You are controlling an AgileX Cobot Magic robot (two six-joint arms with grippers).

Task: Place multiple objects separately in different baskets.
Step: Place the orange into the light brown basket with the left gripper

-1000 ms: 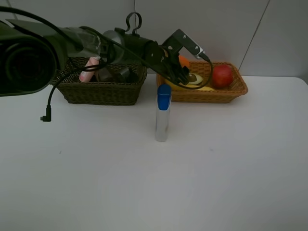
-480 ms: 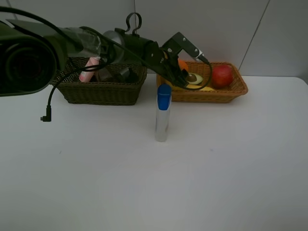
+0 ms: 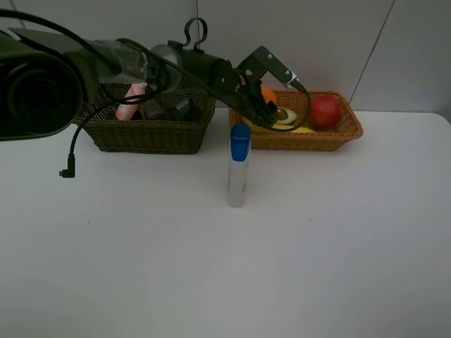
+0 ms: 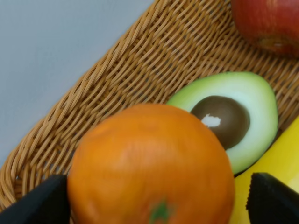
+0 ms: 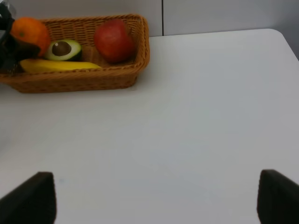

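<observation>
My left gripper point(image 3: 265, 101) reaches across into the light orange-tan basket point(image 3: 331, 137). Its jaws stand open on either side of the orange point(image 4: 149, 163), with a gap at one finger. In that basket the orange rests beside the avocado half point(image 4: 233, 116), the yellow banana point(image 3: 296, 129) and the red apple point(image 3: 325, 110). The silver blue-capped tube point(image 3: 238, 165) stands upright on the table in front of the baskets. The dark olive-brown basket point(image 3: 148, 130) holds the pink bottle point(image 3: 130, 102) and dark items, partly hidden by the arm. My right gripper point(image 5: 154, 198) hangs open over bare table.
The white table point(image 3: 225, 267) stretches wide in front of the tube. A black cable point(image 3: 70, 151) dangles from the left arm above the table's left part. In the right wrist view the tan basket point(image 5: 74, 79) lies at the far end of the table.
My left gripper has stayed at about the same height over the tan basket and its jaws have widened around the orange. The tube and baskets have not moved.
</observation>
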